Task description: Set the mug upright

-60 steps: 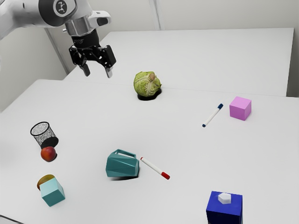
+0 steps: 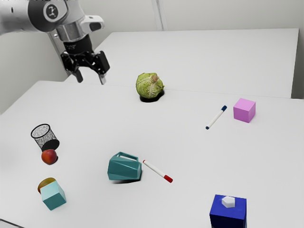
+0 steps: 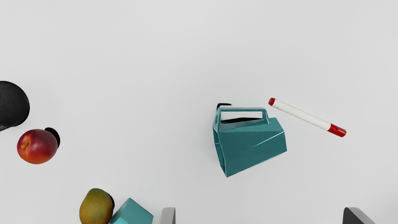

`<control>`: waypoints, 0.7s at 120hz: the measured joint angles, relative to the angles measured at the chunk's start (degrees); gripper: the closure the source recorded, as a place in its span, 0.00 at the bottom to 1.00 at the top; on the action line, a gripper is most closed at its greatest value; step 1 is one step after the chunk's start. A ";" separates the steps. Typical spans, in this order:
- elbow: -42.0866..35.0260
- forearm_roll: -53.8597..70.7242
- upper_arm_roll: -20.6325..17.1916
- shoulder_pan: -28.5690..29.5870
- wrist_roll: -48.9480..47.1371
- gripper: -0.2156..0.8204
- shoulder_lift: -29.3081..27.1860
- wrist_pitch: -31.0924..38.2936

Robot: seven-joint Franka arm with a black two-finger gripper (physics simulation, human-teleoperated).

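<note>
You can see in the exterior view that the gripper (image 2: 91, 80) has shifted a short way toward that view's left and sits slightly lower there; you can't tell from it how much of that is a drop and how much a move nearer. The arm (image 2: 29, 15) has gone with it, its round badge (image 2: 51, 11) now farther left and lower too. The gap between the gripper and the cabbage (image 2: 149, 86) has widened, and on the gripper's right you now see a bit more of the far white tabletop (image 2: 199, 59).
</note>
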 joint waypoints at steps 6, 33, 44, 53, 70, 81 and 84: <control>-2.19 -0.60 0.08 0.38 0.03 0.23 -1.40 0.16; -9.58 -3.52 0.64 1.77 0.15 0.23 -4.62 2.11; -13.48 -4.81 1.06 2.70 0.30 0.23 -6.09 4.03; -16.59 -5.86 1.40 3.32 0.58 0.23 -7.02 6.09; -22.26 -8.41 2.32 3.75 1.51 0.23 -8.78 10.51; -26.09 -10.76 3.11 3.75 2.50 0.23 -9.16 13.94; -27.18 -11.49 3.40 3.79 2.86 0.23 -9.16 14.97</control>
